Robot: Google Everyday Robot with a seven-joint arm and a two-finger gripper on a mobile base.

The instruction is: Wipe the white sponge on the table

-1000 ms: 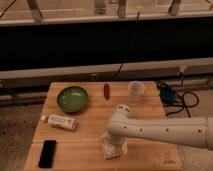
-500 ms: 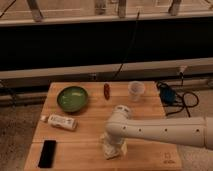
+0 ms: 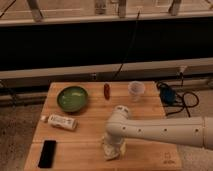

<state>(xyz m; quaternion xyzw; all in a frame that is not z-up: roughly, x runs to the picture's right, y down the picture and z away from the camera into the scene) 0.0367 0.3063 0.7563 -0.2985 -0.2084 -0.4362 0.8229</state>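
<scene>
The white sponge (image 3: 110, 150) lies on the light-brown wooden table (image 3: 80, 142) near its front edge, right of the middle. My gripper (image 3: 112, 145) reaches down from the white arm (image 3: 165, 131) that comes in from the right, and it sits right on top of the sponge. The arm's wrist covers the gripper and part of the sponge.
A green bowl (image 3: 72, 98) stands at the back left. A red object (image 3: 106, 90) and a clear plastic cup (image 3: 136, 90) stand at the back. A white labelled tube (image 3: 61, 121) lies at the left, a black phone (image 3: 48, 153) at the front left. Cables (image 3: 175, 97) lie off the right edge.
</scene>
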